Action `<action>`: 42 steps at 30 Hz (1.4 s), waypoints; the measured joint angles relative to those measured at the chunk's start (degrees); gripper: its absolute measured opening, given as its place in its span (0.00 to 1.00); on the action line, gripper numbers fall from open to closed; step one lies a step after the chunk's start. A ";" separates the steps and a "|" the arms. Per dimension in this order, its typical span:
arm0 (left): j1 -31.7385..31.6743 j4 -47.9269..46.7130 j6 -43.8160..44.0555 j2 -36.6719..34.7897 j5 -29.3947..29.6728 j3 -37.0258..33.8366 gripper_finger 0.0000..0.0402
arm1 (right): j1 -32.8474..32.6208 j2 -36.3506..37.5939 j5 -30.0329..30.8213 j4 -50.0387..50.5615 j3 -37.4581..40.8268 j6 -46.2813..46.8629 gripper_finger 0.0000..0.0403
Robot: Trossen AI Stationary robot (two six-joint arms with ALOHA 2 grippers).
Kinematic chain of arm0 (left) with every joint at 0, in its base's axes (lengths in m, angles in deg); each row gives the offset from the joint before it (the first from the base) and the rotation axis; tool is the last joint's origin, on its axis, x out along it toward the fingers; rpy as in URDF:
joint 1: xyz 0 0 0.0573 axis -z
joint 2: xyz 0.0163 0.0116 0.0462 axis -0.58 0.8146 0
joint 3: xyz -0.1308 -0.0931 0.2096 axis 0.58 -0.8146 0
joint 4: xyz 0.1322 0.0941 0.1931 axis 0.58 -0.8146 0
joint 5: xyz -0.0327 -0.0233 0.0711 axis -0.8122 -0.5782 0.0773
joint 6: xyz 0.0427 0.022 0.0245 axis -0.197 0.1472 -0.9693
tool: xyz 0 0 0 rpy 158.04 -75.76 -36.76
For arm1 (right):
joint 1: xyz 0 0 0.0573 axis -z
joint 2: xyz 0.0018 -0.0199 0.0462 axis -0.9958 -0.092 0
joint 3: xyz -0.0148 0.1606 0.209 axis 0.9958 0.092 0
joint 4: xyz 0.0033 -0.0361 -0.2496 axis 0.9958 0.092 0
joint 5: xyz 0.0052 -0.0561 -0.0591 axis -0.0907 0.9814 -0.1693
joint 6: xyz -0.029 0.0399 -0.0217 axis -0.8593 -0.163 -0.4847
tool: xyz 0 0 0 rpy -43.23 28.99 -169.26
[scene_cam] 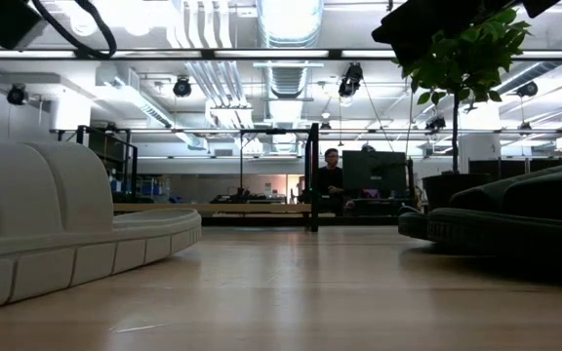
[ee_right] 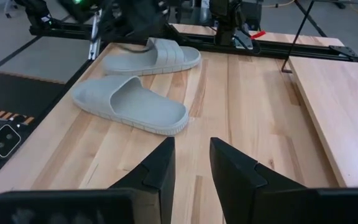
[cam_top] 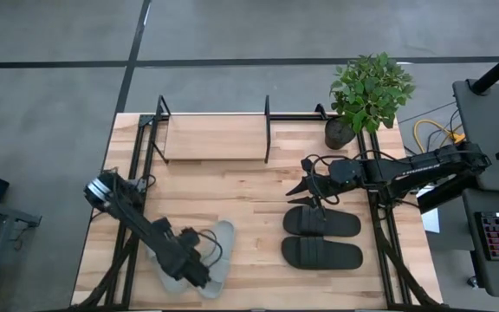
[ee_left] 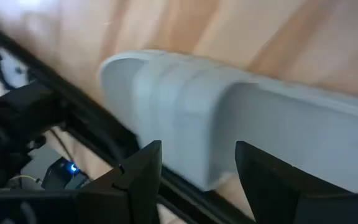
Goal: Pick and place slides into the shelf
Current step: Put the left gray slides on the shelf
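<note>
Found four slides on the worktop (cam_top: 249, 186), none in the shelf (cam_top: 215, 139) yet. Took the shelf as landmark: lay along the far edge of the worktop, wood board bare, with a potted plant (cam_top: 366, 95) just beside its right end.

Light grey pair (cam_top: 206, 260) sat well apart from the shelf, toward the near left corner, the two side by side. Black pair (cam_top: 323, 236) sat nearer the shelf, out from its right end, lying parallel and close together, one slide behind the other.

Left end effector (ee_left: 194, 165) hung low over one grey slide, fingers spread and nothing between them, lined up with the wide ribbed strap. Right end effector (cam_top: 312, 189) hovered between the shelf's right end and the nearer black slide, fingers apart and likewise carrying nothing.

Judged as moulded foam or rubber: light, matte, probably grippy rather than slick, not fragile. Expected some give under pressure, with the strap flexing more than the sole. Best hold looked like the strap arch, one finger slipped under and one on top, near the middle so the slide hangs level. Pinching the sole edge seemed the poorer choice: thicker, rounded, likelier to tip. Worth keeping clear of the neighbouring slide while closing.
</note>
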 joint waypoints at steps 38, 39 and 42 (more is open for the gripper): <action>1.99 -2.12 1.44 8.90 -0.24 -5.18 0.47 | 0.00 0.00 0.40 -0.02 0.10 -1.54 0.21; 1.99 -2.10 1.03 8.89 -0.44 -5.49 0.47 | 0.00 0.00 0.40 0.00 0.10 -1.54 0.21; 2.06 -2.10 -0.73 8.89 -0.88 -6.05 0.43 | 0.00 0.00 0.40 -0.02 0.10 -1.52 0.20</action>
